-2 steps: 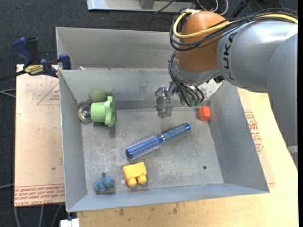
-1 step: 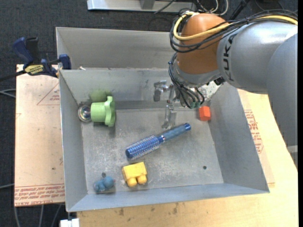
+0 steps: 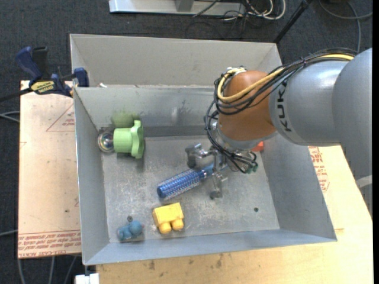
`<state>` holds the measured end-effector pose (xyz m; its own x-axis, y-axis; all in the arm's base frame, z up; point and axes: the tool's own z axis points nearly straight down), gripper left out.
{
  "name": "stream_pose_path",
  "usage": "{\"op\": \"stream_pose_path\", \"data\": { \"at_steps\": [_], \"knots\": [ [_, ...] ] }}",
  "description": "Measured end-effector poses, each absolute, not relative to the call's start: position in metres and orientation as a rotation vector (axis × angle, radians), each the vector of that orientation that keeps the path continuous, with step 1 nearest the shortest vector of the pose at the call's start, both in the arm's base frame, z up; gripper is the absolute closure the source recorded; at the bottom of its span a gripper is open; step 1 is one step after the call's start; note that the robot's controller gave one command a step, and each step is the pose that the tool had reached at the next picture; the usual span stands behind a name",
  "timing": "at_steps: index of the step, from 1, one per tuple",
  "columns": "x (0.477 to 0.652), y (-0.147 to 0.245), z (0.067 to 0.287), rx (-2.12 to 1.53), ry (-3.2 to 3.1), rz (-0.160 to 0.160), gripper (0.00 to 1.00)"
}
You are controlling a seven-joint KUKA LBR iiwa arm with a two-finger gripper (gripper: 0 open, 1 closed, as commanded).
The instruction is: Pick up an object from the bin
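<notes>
My gripper (image 3: pixel 205 173) hangs low in the middle of the bin, under the arm's orange cover. One finger (image 3: pixel 194 157) stands just behind the right end of a blue mesh-patterned cylinder (image 3: pixel 179 183), and the other finger (image 3: pixel 217 189) stands just in front of it. The cylinder lies slanted on the bin floor, its right end between the two fingers, which are spread apart. A yellow block (image 3: pixel 168 218) with two round knobs lies in front of the cylinder, toward the near wall.
A light green plastic fitting (image 3: pixel 129 138) with a shiny ball (image 3: pixel 106 141) beside it lies at the back left. A small blue lumpy toy (image 3: pixel 130 231) sits in the front left corner. Something red (image 3: pixel 259 146) peeks out behind the arm's cover.
</notes>
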<state>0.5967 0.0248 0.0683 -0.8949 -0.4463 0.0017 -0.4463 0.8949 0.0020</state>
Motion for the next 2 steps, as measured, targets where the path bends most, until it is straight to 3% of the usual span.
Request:
{"op": "stream_pose_path", "data": {
  "at_steps": [1,2],
  "knots": [
    [0.598,0.025,0.071,0.721,-3.060,-0.001,1.00],
    [0.590,0.012,0.210,0.654,-3.083,0.002,1.00]
  ]
}}
